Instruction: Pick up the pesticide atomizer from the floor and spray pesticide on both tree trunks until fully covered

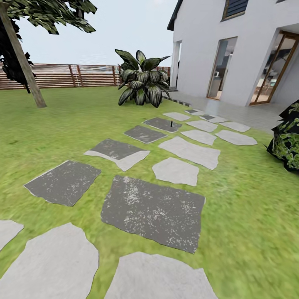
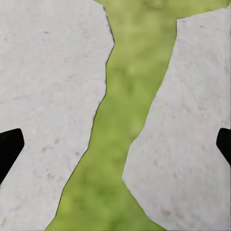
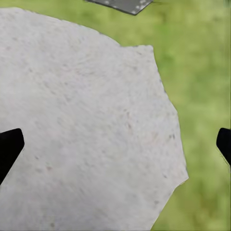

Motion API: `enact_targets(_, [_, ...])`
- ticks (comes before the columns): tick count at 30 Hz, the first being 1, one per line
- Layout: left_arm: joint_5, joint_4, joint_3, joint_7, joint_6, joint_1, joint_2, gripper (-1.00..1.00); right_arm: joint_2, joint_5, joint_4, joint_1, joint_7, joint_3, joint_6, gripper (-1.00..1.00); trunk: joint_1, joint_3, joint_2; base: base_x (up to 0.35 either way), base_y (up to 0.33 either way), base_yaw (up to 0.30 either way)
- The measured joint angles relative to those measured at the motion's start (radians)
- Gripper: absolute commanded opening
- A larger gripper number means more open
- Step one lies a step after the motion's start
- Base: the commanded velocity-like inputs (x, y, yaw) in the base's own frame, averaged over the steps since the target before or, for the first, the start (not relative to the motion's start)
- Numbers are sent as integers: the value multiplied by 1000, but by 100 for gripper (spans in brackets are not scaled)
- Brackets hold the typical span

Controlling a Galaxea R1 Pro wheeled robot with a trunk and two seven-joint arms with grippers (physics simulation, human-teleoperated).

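One tree stands at the far left of the garden lawn (image 1: 253, 216) in the head view. Its bare grey-brown tree trunk (image 1: 24, 62) leans slightly under a dark leaf crown. A small dark upright thing (image 1: 171, 123) stands on a far dark stepping stone; it is too small to tell whether it is the pesticide atomizer. My left gripper (image 2: 115, 144) is open over a grass strip between two pale stones, with nothing between its dark fingertips (image 2: 9, 147). My right gripper (image 3: 115, 144) is open and empty over a pale stone (image 3: 86, 125).
Grey and dark stepping stones (image 1: 153, 211) run from the near ground toward a white house (image 1: 216, 45) at the right. A broad-leaved plant (image 1: 143, 79) stands mid-back, a dark bush (image 1: 288, 139) at the right edge, a slatted wooden fence (image 1: 62, 75) behind.
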Motion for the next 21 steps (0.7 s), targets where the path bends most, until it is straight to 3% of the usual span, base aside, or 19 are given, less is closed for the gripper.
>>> enact_targets(21, [0, 0, 0, 0, -1, 0, 0, 100, 0, 0, -1, 0, 0, 0, -1, 100, 0, 0, 0, 339, 0, 0])
